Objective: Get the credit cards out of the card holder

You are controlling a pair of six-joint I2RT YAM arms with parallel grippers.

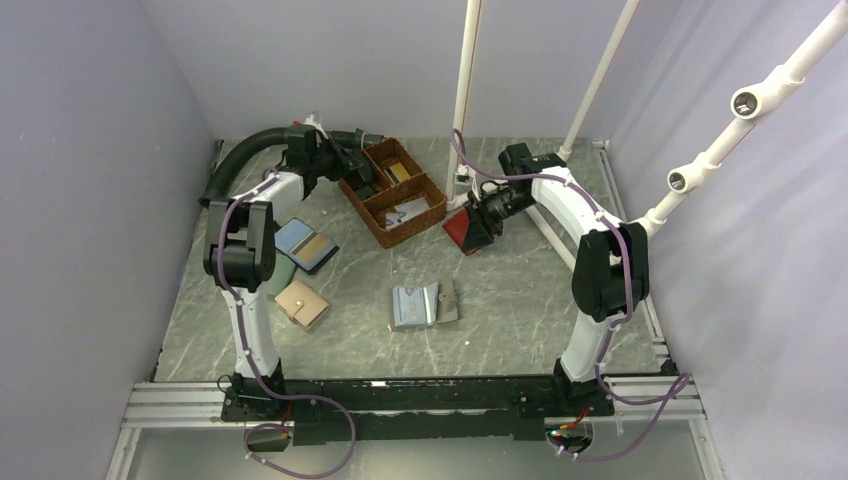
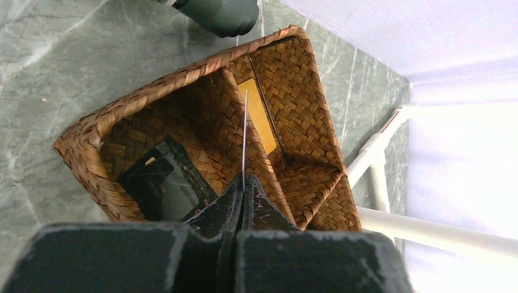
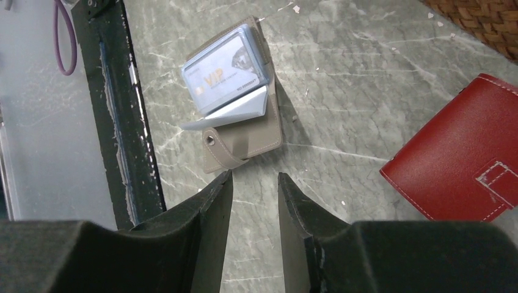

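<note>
Grey desk (image 1: pixel 520 330): we see the left gripper (image 2: pixel 243 186) pinching a credit card (image 2: pixel 244 134) (edge-on) above the basket (image 2: pixel 183 72), right gripper (image 3: pixel 255 183) spread, empty, near the card holder (image 3: pixel 262 137).

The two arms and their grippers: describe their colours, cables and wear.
Left arm and right arm: white shells, black joints, a purple cable clipped along each. Left gripper and right gripper: black tapering fingers with scuffed, whitish-chipped edges.
</note>
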